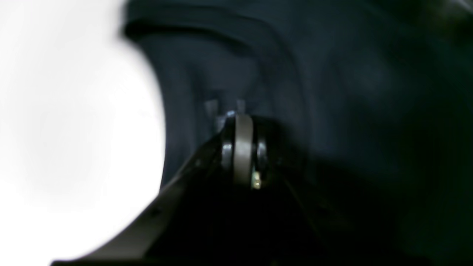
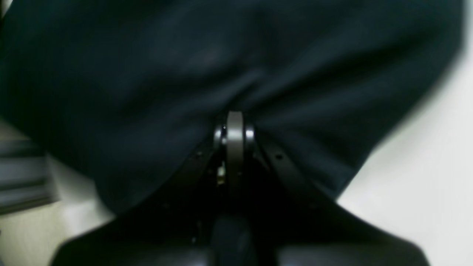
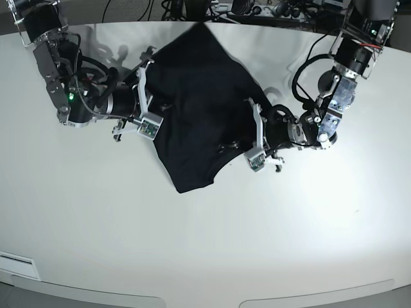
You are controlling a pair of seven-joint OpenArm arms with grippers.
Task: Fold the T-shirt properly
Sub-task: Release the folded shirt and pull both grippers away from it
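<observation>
The black T-shirt (image 3: 192,83) hangs bunched over the middle of the white table (image 3: 192,244), its lower tip touching down near the centre. At the left of the base view, my right gripper (image 3: 160,106) is shut on the shirt's edge. My left gripper (image 3: 232,145) comes in from the right and is shut on the cloth lower down. In the left wrist view the closed fingertips (image 1: 242,122) press into dark T-shirt (image 1: 369,92) folds. The right wrist view shows the right gripper (image 2: 234,120) pinching the T-shirt (image 2: 147,74), which spreads above it.
Cables and equipment (image 3: 257,9) line the table's far edge. The table's curved front edge (image 3: 192,298) runs along the bottom of the base view. A blurred grey structure (image 2: 22,173) shows at the left of the right wrist view.
</observation>
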